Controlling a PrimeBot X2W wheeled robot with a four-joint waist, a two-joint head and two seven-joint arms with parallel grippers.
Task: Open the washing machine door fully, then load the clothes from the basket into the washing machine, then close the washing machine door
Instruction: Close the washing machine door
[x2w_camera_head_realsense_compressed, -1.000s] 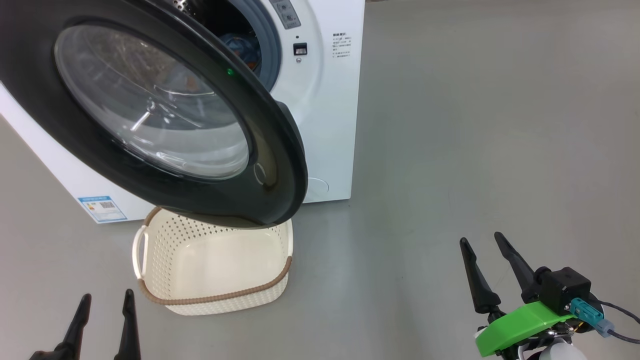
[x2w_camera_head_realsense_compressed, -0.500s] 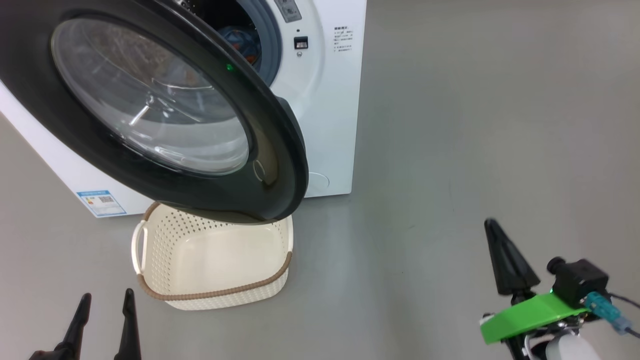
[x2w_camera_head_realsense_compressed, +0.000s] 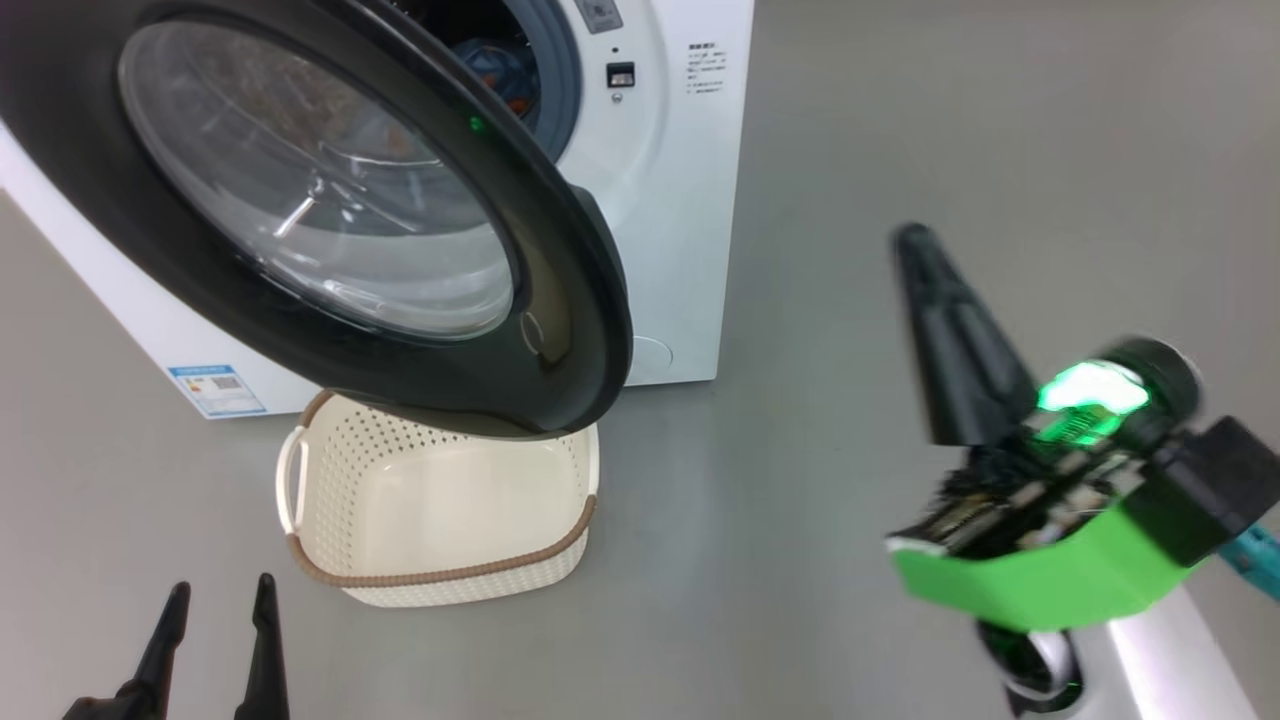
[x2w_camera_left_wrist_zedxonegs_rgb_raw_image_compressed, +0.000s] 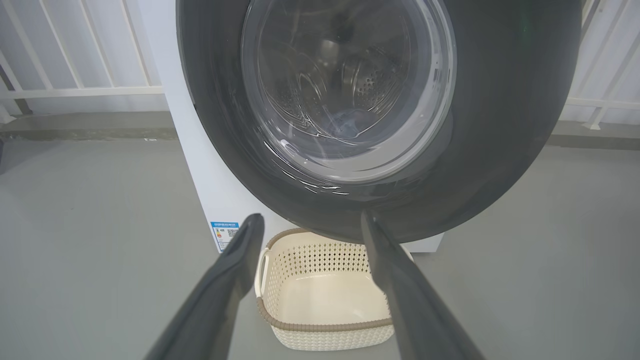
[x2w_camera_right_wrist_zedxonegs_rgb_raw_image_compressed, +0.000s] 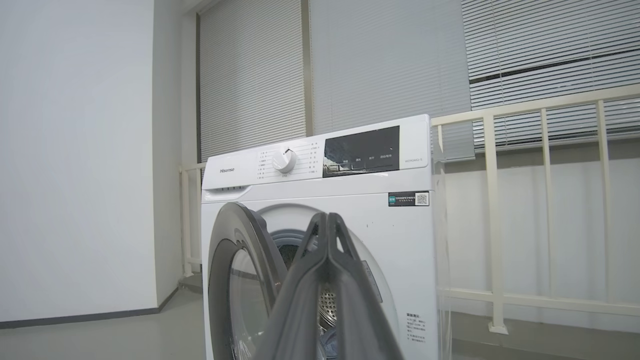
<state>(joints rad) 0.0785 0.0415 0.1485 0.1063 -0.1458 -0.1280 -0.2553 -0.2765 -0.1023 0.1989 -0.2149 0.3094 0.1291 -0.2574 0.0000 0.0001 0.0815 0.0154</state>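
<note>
The washing machine (x2w_camera_head_realsense_compressed: 690, 180) stands on the grey floor (x2w_camera_head_realsense_compressed: 950, 120), its door (x2w_camera_head_realsense_compressed: 585, 300) open above the basket (x2w_camera_head_realsense_compressed: 440, 578). The head view catches the clothes (x2w_camera_head_realsense_compressed: 503, 75) inside the machine, and the right wrist view gives the dial (x2w_camera_right_wrist_zedxonegs_rgb_raw_image_compressed: 284, 160). The left gripper (x2w_camera_head_realsense_compressed: 222, 588) is spread wide. The right gripper (x2w_camera_head_realsense_compressed: 912, 240), held high, is pinched together on nothing.

Past my left gripper (x2w_camera_left_wrist_zedxonegs_rgb_raw_image_compressed: 310, 216), the washing machine door (x2w_camera_left_wrist_zedxonegs_rgb_raw_image_compressed: 500, 125) shows a glossy dark rim and smooth clear glass. Between its fingers, the basket (x2w_camera_left_wrist_zedxonegs_rgb_raw_image_compressed: 320, 260) is matt perforated plastic, probably. Beyond my right gripper (x2w_camera_right_wrist_zedxonegs_rgb_raw_image_compressed: 327, 217), the washing machine (x2w_camera_right_wrist_zedxonegs_rgb_raw_image_compressed: 400, 240) is smooth white.
</note>
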